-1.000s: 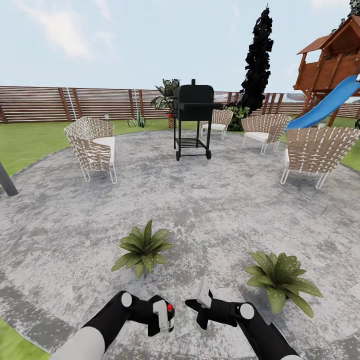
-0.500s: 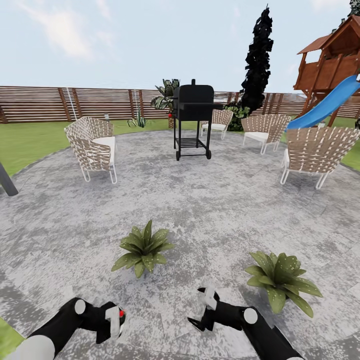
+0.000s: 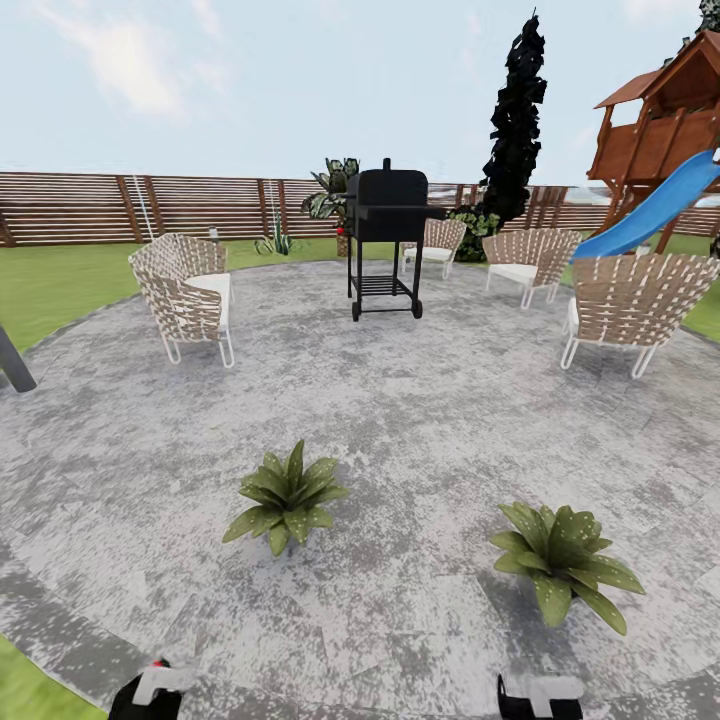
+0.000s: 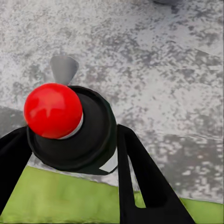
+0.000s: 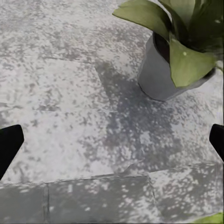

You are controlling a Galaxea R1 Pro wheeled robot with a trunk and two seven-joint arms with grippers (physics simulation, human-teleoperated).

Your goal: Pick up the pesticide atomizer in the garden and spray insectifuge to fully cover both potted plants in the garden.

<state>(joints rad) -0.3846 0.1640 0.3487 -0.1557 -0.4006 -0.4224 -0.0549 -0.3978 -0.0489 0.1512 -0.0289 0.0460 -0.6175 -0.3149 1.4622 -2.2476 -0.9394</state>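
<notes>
Grey mottled paving of the round patio [image 3: 400, 400] spreads ahead, with wicker chairs, a black grill [image 3: 386, 240] and a slatted fence [image 3: 150, 207] behind. At the lower left edge of the head view the left pincer [image 3: 160, 690] barely shows; its wrist view has the pesticide atomizer [image 4: 74, 128] clamped between the black fingers [image 4: 135, 177], red nozzle cap toward the camera. Both potted plants, the left one [image 3: 287, 497] and the right one [image 3: 563, 560], sit on the paving, well apart. The right pincer [image 3: 540, 692] hangs spread wide and empty near the right plant's grey pot [image 5: 161, 74]. With the arms so low, spray could land on stone instead of leaves, leaving coverage partial.
</notes>
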